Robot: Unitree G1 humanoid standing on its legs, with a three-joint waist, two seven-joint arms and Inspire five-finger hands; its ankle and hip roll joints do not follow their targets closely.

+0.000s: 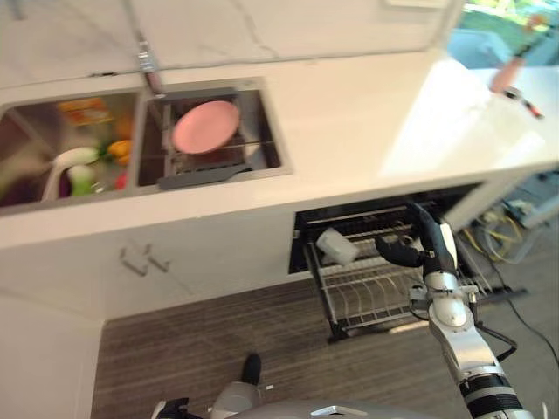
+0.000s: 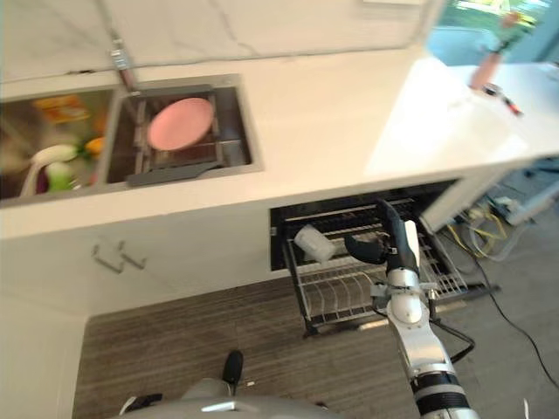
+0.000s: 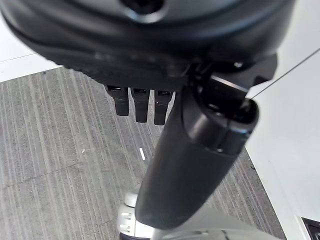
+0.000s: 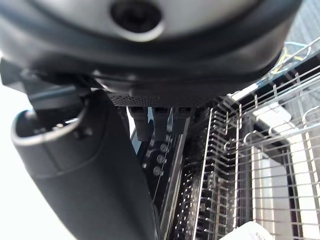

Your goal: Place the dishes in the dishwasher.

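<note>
A pink plate (image 1: 205, 127) rests on a dark rack inside the sink's right basin (image 1: 262, 131). Under the counter the dishwasher's wire rack (image 1: 367, 297) is pulled out, and a white cup (image 1: 336, 247) lies on its side at the rack's left end. My right hand (image 1: 410, 253) hovers over the middle of that rack, open and holding nothing, its thumb pointing towards the cup. In the right wrist view its fingers (image 4: 155, 122) appear over the dishwasher's dark edge, left of the rack's wires (image 4: 260, 165). My left hand (image 3: 140, 102) hangs open over the wooden floor, low at my side.
The left basin (image 1: 74, 161) holds a white vegetable and colourful items. A faucet (image 1: 147, 65) stands behind the sink. The white countertop (image 1: 349, 122) overhangs the rack. Cabinet handles (image 1: 140, 260) are left of the dishwasher. Cables (image 1: 498, 236) lie on the floor at right.
</note>
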